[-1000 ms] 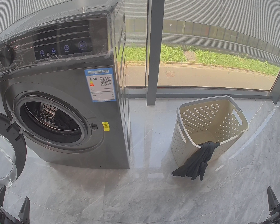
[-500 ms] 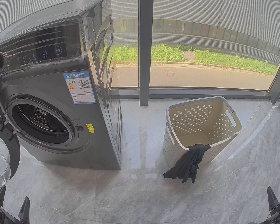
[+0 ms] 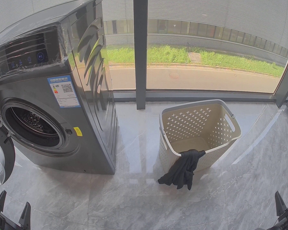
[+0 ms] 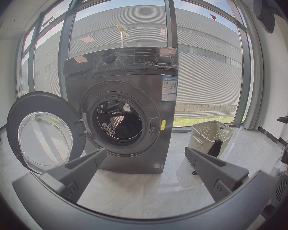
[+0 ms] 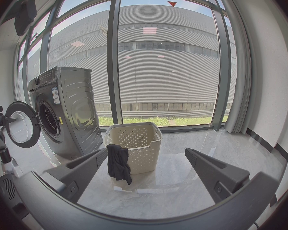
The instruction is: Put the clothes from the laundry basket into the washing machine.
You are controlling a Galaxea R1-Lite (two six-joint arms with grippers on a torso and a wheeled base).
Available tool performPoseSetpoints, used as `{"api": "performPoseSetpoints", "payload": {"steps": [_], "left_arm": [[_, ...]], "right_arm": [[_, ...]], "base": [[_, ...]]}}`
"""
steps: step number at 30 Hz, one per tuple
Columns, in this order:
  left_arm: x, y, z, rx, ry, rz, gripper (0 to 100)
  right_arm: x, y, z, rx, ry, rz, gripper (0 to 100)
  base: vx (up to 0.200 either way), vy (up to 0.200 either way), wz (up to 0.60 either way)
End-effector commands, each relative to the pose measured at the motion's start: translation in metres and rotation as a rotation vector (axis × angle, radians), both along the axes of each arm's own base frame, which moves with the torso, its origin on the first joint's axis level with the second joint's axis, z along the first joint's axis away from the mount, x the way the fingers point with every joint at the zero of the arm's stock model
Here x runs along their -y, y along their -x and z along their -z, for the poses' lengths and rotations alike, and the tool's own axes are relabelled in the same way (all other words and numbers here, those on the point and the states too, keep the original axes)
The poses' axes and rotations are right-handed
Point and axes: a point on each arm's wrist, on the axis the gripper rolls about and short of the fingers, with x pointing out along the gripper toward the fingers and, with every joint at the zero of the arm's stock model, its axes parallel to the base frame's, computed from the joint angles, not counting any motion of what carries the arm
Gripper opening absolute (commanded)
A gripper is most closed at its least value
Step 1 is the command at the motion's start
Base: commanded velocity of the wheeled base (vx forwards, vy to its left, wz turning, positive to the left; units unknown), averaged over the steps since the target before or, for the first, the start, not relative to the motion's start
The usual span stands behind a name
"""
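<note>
While your left claw (image 4: 144, 150) and right claw (image 5: 145, 150) are spread and empty, one last cloth (image 3: 182, 171) hangs on the basket (image 3: 195, 103).

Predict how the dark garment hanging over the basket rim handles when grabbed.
Likely floppy: the dark garment hangs limp over the laundry basket rim in folds, so it should sag and trail. Probably light; the basket stands upright under it. Could catch on the rim.

Washing machine (image 3: 86, 118): grey metal, smooth, satin sheen; clear plastic film (image 3: 28, 37) over top front.
Laundry basket (image 3: 188, 122): cream plastic, perforated, matt.
Garment (image 3: 182, 171): dark cloth, matt.
Floor (image 3: 134, 202): marble-look, polished, glossy.
</note>
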Motion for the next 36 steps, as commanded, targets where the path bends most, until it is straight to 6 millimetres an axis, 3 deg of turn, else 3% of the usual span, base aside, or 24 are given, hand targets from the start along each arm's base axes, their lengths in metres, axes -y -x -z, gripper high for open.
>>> {"api": "performPoseSetpoints", "payload": {"steps": [1, 36], "left_arm": [[0.0, -0.0001, 0.0048, -0.001, 0.002, -0.001, 100], [0.0002, -0.0001, 0.0046, 0.0, -0.027, 0.01, 100]], "right_arm": [[0.0, -0.0001, 0.0052, -0.001, 0.0, -0.001, 100], [-0.0001, -0.0001, 0.0052, -0.001, 0.0, 0.001, 100]], "base": [[0.0, 0.0, 0.0], [0.0, -0.011, 0.0]]}}
